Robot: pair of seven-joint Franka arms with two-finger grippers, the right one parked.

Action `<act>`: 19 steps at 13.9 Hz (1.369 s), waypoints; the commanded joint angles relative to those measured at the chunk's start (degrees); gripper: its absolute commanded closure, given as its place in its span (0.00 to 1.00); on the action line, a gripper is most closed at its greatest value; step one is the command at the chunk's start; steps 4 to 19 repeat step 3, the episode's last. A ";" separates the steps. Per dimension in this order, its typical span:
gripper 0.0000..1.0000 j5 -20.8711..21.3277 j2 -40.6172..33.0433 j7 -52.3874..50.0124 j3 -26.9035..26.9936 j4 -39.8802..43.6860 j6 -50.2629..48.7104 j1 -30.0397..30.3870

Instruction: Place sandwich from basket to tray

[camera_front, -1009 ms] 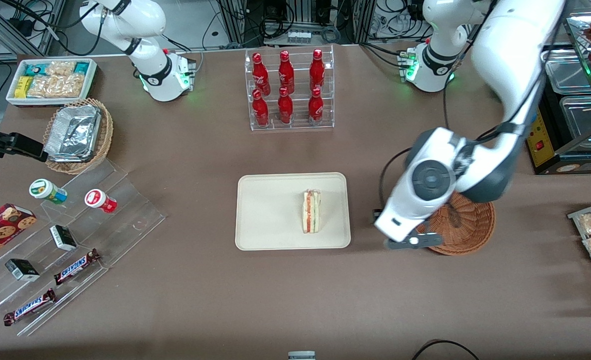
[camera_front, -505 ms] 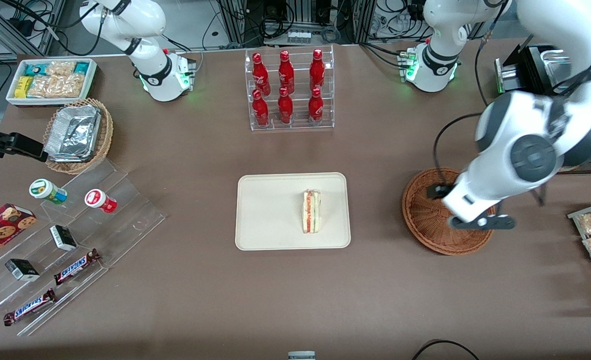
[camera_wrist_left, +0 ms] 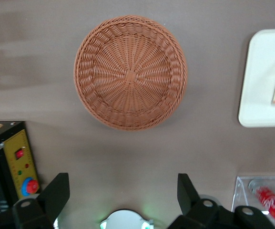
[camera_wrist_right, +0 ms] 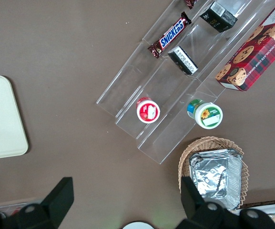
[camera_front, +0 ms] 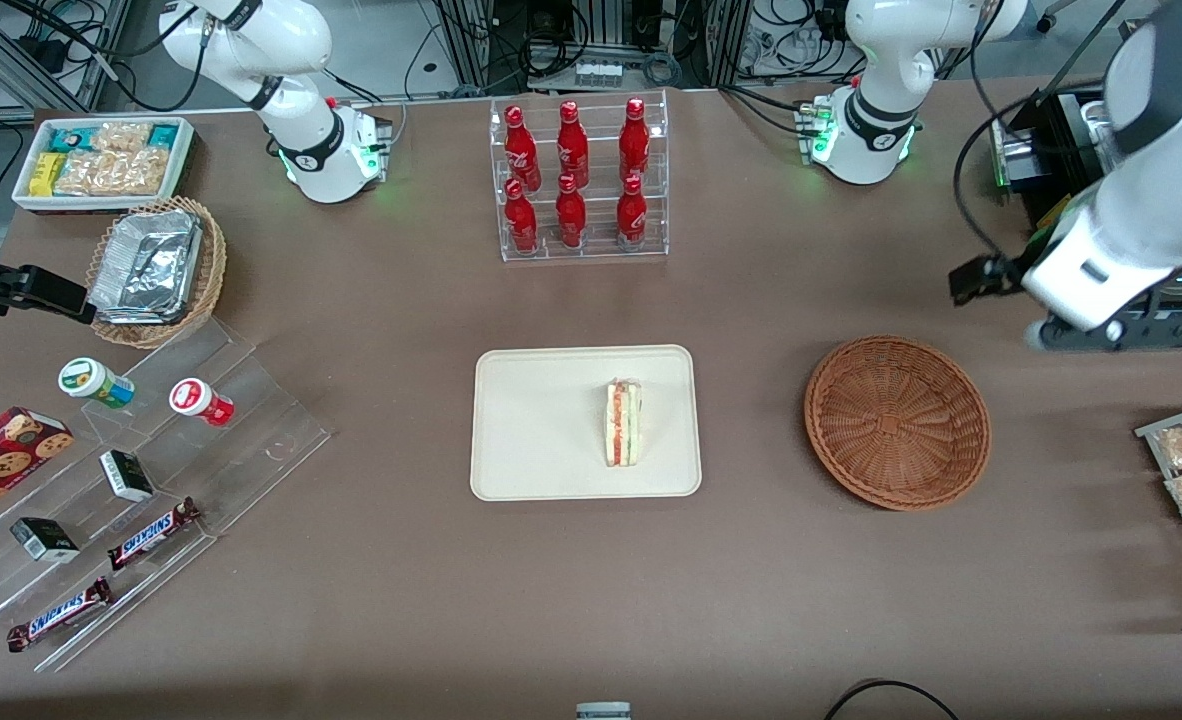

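The sandwich (camera_front: 624, 421) is a small wedge of pale white bread lying on the tray (camera_front: 531, 430), its cut edge showing red, orange and green filling in stripes. It sits in the part of the tray nearest the basket (camera_front: 897, 421), clear of the rim. The tray is a flat cream rectangle with rounded corners and a low raised rim, holding only this 1 item. The basket is a round, shallow, reddish-brown wicker bowl with nothing in it, standing upright on the table well apart from the tray, toward the working arm's end. The gripper (camera_wrist_left: 123, 200) hangs high above the table, farther from the front camera than the basket, fingers spread wide and holding nothing.
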 commanded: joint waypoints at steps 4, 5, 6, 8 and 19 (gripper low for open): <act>0.00 -0.85 -4.60 3.30 5.45 0.79 -2.26 -1.91; 0.00 -0.85 -4.60 3.30 5.45 0.79 -2.26 -1.91; 0.00 -0.85 -4.60 3.30 5.45 0.79 -2.26 -1.91; 0.00 -0.85 -4.60 3.30 5.45 0.79 -2.26 -1.91; 0.00 -0.85 -4.60 3.30 5.45 0.79 -2.26 -1.91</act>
